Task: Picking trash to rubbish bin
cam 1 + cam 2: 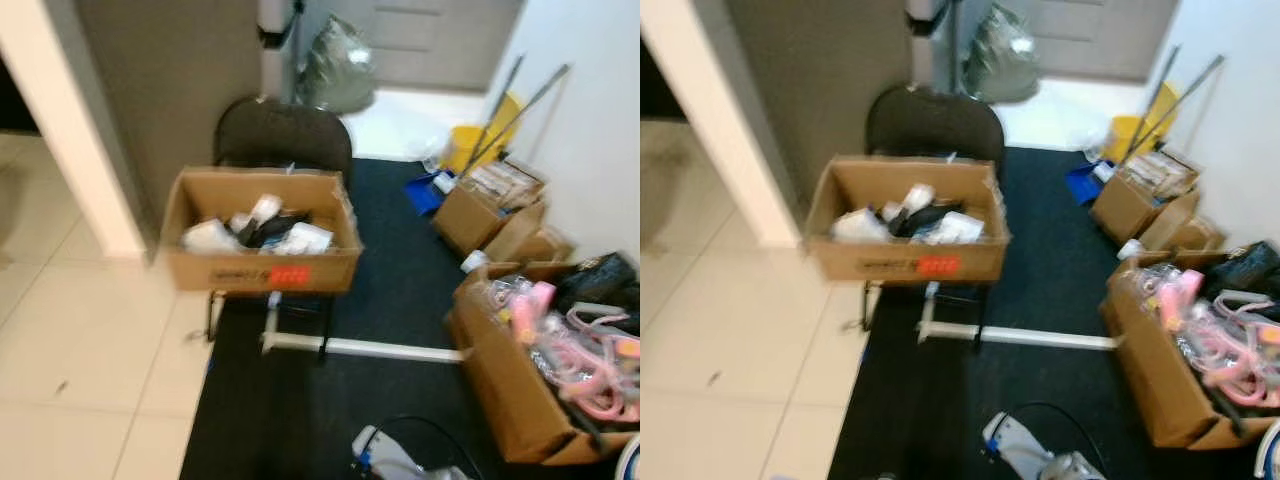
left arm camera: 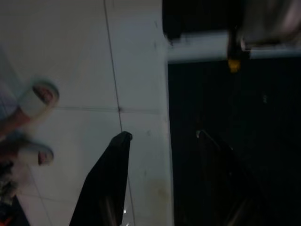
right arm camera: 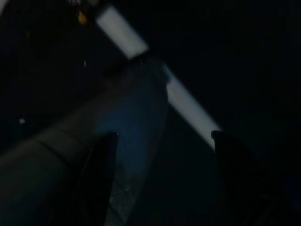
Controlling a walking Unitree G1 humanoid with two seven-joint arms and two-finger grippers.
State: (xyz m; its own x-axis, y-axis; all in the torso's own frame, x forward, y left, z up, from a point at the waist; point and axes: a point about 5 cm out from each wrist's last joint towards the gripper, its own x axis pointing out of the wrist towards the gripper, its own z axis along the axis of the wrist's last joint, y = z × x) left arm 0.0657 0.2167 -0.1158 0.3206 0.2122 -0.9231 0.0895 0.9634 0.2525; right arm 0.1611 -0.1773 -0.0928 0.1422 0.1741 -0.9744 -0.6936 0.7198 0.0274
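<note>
- Trash point(image 1: 262, 228) lies heaped in the cardboard box point(image 1: 262, 270) on the black chair point(image 1: 285, 135), straight ahead of me and well apart from both claws.
- My left gripper point(image 2: 162, 141) hangs spread wide over the floor beside the dark mat point(image 1: 330, 400), empty.
- My right gripper point(image 3: 164, 141) hangs wide over that mat, empty.
- Neither arm seems clearly nearer; the box's long axis runs across my view.

Open carpet point(image 1: 400, 290) between chair-top box point(image 1: 262, 240), right-hand boxes point(image 1: 510, 385)

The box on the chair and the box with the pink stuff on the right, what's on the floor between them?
In the left eye view, dark carpet and a white strip lie between the box on the chair and the pink-filled box.
</note>
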